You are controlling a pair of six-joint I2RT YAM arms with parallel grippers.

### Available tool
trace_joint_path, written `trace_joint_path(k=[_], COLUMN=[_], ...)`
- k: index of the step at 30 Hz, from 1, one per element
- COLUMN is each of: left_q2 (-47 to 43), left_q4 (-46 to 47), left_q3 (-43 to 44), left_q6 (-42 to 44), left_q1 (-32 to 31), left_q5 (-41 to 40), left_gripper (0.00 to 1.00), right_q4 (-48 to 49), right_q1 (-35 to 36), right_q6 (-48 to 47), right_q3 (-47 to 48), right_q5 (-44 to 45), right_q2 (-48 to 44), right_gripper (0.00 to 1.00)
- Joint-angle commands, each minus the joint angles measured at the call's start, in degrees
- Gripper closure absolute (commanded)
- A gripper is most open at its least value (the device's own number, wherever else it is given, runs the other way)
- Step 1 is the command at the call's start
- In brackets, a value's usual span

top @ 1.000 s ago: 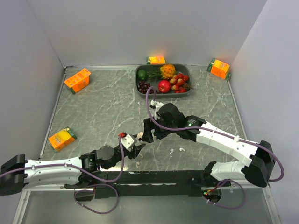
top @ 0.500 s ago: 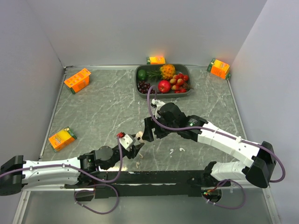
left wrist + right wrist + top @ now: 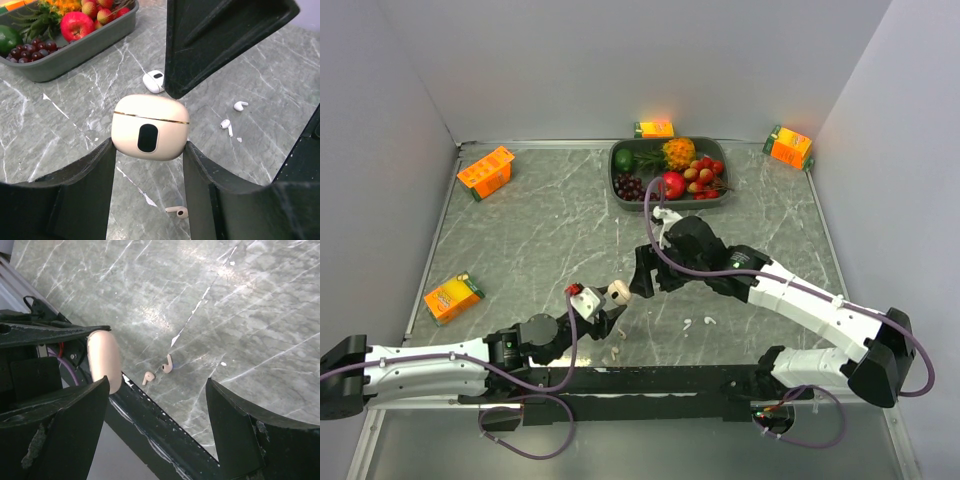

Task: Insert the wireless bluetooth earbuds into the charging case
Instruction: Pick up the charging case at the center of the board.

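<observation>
The cream-beige charging case (image 3: 150, 127) hangs above the table with its lid closed, and my left gripper (image 3: 149, 144) is shut on its two sides. From above, the case (image 3: 618, 291) shows just left of my right gripper (image 3: 642, 280), which stands open and empty. In the right wrist view the case (image 3: 105, 360) sits beside the left finger of that gripper (image 3: 156, 390). Two white earbuds (image 3: 240, 105) (image 3: 226, 125) lie on the table to the right. Two beige earbuds (image 3: 167, 364) (image 3: 147, 377) lie near the front rail below the case.
A grey tray (image 3: 620, 170) of fruit stands at the back centre. Orange juice cartons (image 3: 485, 170) (image 3: 452, 297) (image 3: 788, 147) (image 3: 655, 128) sit along the left side and the back. A small white rounded object (image 3: 154, 81) lies beyond the case. A black rail (image 3: 165, 425) runs along the front edge.
The left gripper has lifted the case a little, so it shows more clearly from above. The right gripper has drawn slightly back and to the right, still open.
</observation>
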Motion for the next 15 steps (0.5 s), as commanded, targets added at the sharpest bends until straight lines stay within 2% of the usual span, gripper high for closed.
trace_joint_path(k=[1,7,10,15], left_q2=[-1.05,-0.7,-0.26,-0.26], left_q4=[1.83,2.88,3.59,4.46], left_q3=[-0.05,-0.23,-0.14,0.13], left_q6=[-0.6,-0.51,-0.33,0.11], left_q1=[-0.54,-0.63,-0.63,-0.54], left_q5=[-1.28,-1.02,-0.84,-0.58], left_gripper=[0.99,0.99,0.99,0.99], right_q4=[0.64,8.99,8.91,5.66], right_q1=[-0.54,-0.62,-0.54,-0.54], right_q6=[-0.24,1.26,1.0,-0.41], right_q3=[1.51,0.62,2.29,4.76], right_q5=[0.15,-9.34,-12.6,-12.87], right_q2=[-2.68,-4.71,-2.51,1.8], right_gripper=[0.15,0.11,0.13,0.15])
